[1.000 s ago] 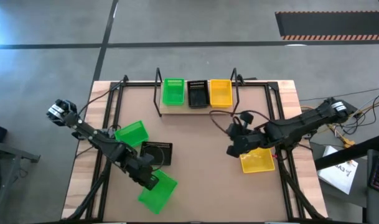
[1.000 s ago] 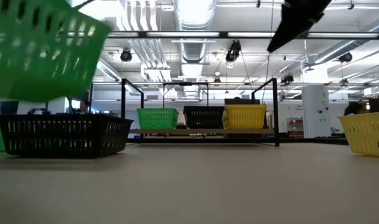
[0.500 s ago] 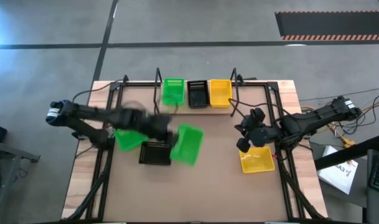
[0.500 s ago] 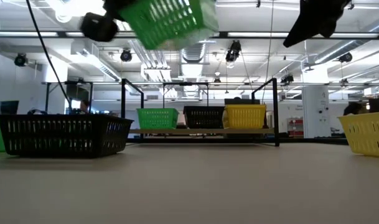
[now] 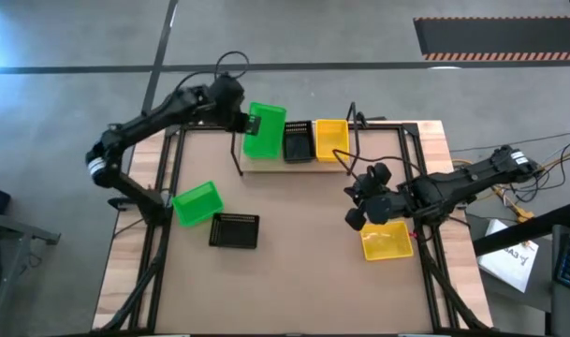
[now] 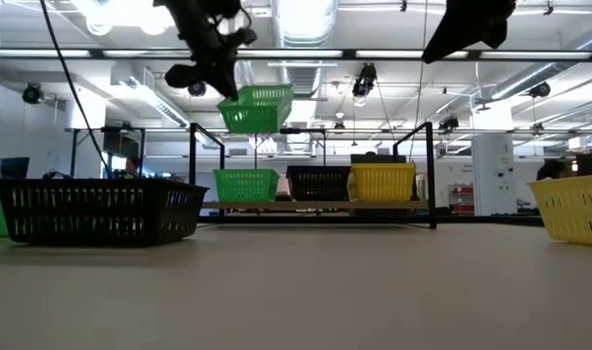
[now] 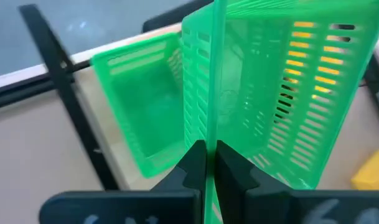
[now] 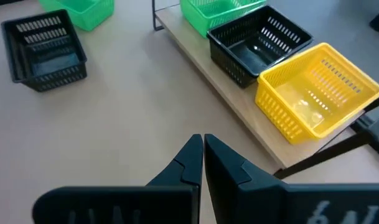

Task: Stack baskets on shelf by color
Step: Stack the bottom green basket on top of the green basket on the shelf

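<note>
Two dark fingers (image 7: 205,163) of the left gripper (image 5: 236,110) are pinched tight on one side wall of a bright green plastic mesh basket (image 6: 258,108), carried in the air at the far left of the table, above the green mesh basket already on the shelf (image 6: 245,184). That light wooden shelf board with black wire end frames (image 5: 294,165) sits at the far edge, holding green on the left, a black mesh basket (image 5: 297,140) in the middle and a yellow mesh basket (image 5: 331,139) on the right. Held basket looks tilted in the left wrist view, so level it first, line its walls up square over the green one below, then lower straight down so it nests, and release only once seated; clip the wire frame or the black neighbour and the row shifts. Right gripper (image 5: 356,217) waits near a loose yellow mesh basket (image 5: 387,241) on the right, fingers together, holding nothing. Left on the near-left tabletop: another green basket (image 5: 197,203) and a black basket (image 5: 235,229) just beside it.
</note>
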Robot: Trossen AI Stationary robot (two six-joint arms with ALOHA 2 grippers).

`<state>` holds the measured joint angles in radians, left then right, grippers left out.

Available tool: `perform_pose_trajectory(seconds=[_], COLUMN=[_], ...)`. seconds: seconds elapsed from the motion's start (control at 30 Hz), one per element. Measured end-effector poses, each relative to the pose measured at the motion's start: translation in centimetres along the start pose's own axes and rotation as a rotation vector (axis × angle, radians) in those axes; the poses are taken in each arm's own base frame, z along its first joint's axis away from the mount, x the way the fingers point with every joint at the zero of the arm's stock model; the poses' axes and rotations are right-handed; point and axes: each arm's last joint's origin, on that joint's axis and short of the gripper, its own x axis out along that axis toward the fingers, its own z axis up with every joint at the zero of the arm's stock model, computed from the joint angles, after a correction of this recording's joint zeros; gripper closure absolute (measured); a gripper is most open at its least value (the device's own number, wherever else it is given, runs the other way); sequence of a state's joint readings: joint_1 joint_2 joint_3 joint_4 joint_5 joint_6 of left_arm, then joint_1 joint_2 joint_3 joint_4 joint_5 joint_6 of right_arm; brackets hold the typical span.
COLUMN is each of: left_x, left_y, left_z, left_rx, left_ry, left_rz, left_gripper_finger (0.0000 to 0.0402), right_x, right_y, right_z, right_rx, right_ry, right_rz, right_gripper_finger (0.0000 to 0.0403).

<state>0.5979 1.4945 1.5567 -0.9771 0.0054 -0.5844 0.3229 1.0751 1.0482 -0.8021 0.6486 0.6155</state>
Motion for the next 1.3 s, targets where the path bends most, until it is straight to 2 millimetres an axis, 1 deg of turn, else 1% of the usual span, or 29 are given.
perform_pose_trajectory(seconds=[0.2,0.33,0.5,0.7,0.97,1.07,1.3], left_x=[3.0,4.1,5.0,6.4,7.4,7.9,8.5], left_y=[0.9,1.3,2.0,2.4,2.5,2.5,2.6], left_z=[1.8,2.6,2.5,2.0,2.1,2.0,2.0], left_rx=[-0.021,-0.054,-0.089,-0.111,-0.122,-0.124,-0.128], left_ry=[0.082,0.088,0.125,0.183,0.204,0.219,0.236], left_rz=[0.076,0.097,0.134,0.174,0.180,0.183,0.183], left_gripper_finger=[0.0401,0.0401,0.0402,0.0402,0.0401,0.0387,0.0320], right_x=[1.0,1.4,1.6,1.6,1.5,1.5,1.5], right_y=[1.3,2.1,2.6,2.6,2.6,2.6,2.6], right_z=[0.6,1.1,1.6,1.6,1.7,1.7,1.8], right_rx=[-0.033,-0.059,-0.090,-0.114,-0.112,-0.108,-0.107], right_ry=[0.016,0.022,0.022,0.021,0.017,0.013,0.012], right_rz=[-0.020,-0.024,-0.024,-0.023,-0.020,-0.018,-0.017], right_gripper_finger=[0.0394,0.0394,0.0394,0.0394,0.0394,0.0394,0.0394])
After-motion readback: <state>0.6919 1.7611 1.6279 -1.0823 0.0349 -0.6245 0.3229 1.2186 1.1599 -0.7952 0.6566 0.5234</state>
